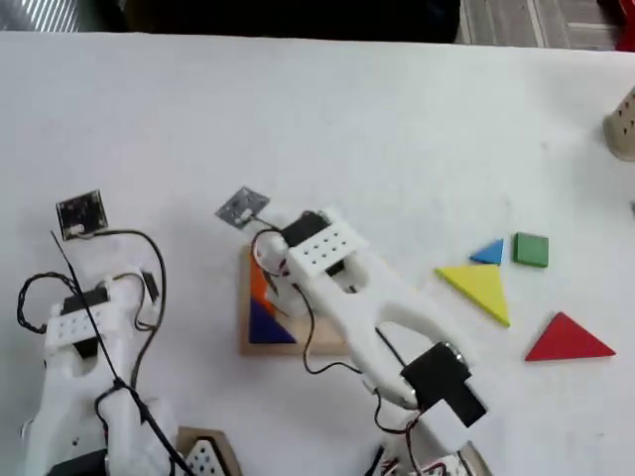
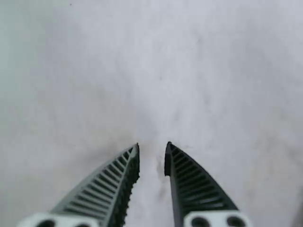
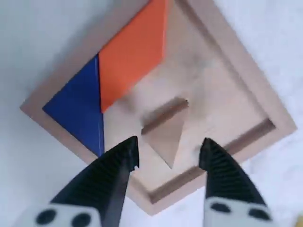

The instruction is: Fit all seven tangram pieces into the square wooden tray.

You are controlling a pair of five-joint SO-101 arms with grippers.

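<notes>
The square wooden tray [image 1: 298, 347] lies mid-table under my right arm. Inside it an orange parallelogram [image 3: 135, 61] sits against a dark blue triangle [image 3: 78, 109], seen from above as orange [image 1: 259, 283] and blue [image 1: 266, 322]. A small wood-coloured triangle [image 3: 165, 135] rests on the tray floor [image 3: 213, 80]. My right gripper [image 3: 169, 150] hangs open just over it, one finger on each side. On the table to the right lie a yellow triangle [image 1: 481, 288], a small blue triangle [image 1: 488, 253], a green square [image 1: 531, 249] and a red triangle [image 1: 568, 339]. My left gripper [image 2: 151, 145] stands slightly open over bare table.
The left arm [image 1: 74, 332] sits at the front left with loose black cables around it. Two small dark boards [image 1: 81, 213] [image 1: 242, 206] are mounted on the arms, one at each gripper. A perforated beige cone [image 1: 623, 124] stands at the far right edge.
</notes>
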